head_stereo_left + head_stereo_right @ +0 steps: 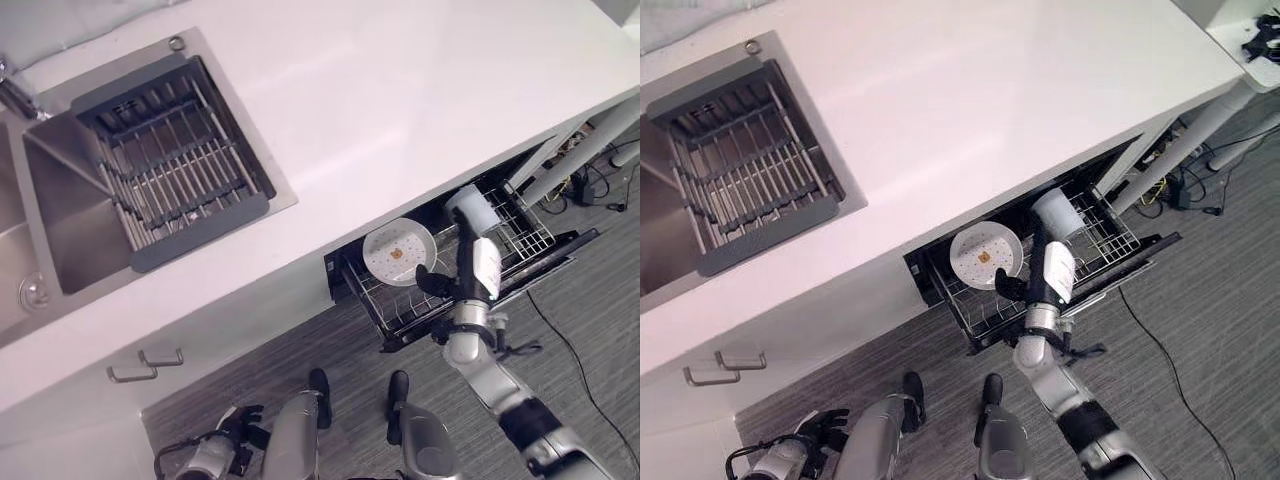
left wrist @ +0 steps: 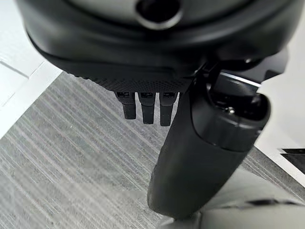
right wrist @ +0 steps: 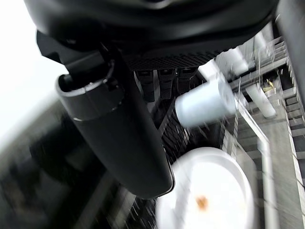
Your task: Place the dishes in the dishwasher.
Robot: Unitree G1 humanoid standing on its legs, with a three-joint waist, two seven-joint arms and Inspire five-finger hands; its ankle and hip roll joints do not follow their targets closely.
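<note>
Below the white counter [image 1: 400,110], the dishwasher rack [image 1: 520,235] holds one plate [image 1: 398,252] and one cup [image 1: 472,207] (both white), right hand [image 1: 440,285] relaxed over it, empty.

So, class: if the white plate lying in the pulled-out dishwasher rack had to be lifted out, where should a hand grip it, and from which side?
Grip the plate by its rim, coming down from above. It lies nearly flat, face up, on the wire rack, so the rim is free while its underside rests on the wires. The right hand is already close beside it; the white cup stands clear.
</note>
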